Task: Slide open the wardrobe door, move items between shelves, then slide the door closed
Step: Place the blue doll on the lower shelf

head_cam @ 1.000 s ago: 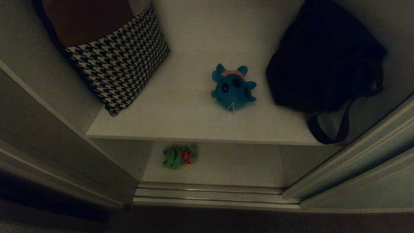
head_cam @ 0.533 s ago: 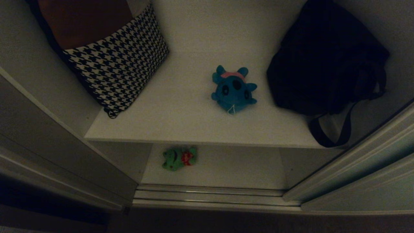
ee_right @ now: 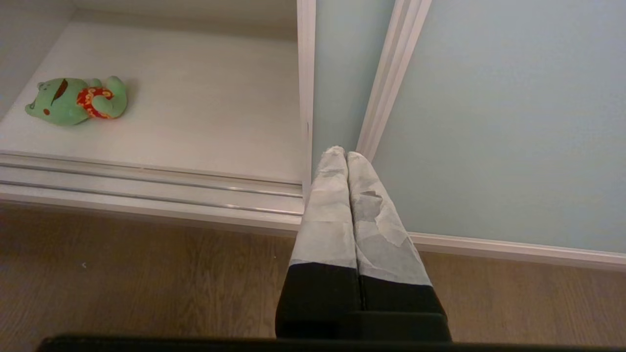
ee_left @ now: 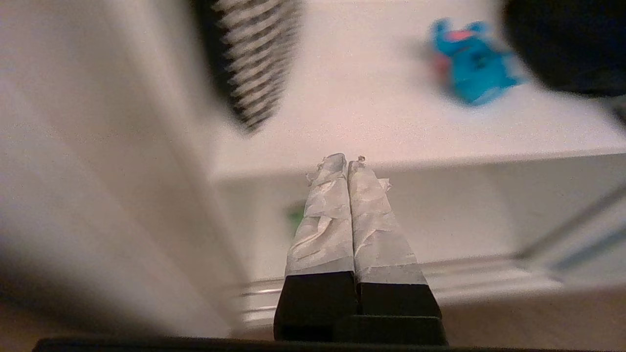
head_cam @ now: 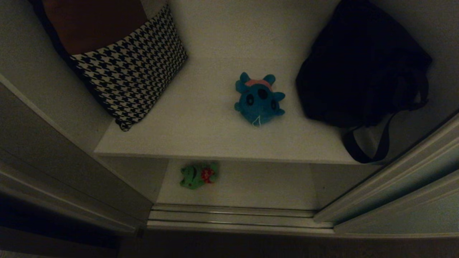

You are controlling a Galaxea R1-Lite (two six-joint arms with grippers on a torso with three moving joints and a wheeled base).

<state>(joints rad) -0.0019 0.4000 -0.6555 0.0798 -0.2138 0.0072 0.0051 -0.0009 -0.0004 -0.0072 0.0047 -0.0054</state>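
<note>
Setting: domestic bedroom or closet area. Evidence: built-in wardrobe with sliding wardrobe door (ee_right: 489, 122) on floor track (head_cam: 233, 215), lower centre. White shelves (head_cam: 200, 129) carry household goods: houndstooth cushion (head_cam: 132, 71) upper left, black strapped bag (head_cam: 358, 64) upper right, plush toys (head_cam: 259, 99). Wood-look floor (ee_right: 122, 283) in front.

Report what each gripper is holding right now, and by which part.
Nothing is held. The left gripper and the right gripper are both shut on nothing; the blue toy and the green toy lie untouched on their shelves.
</note>
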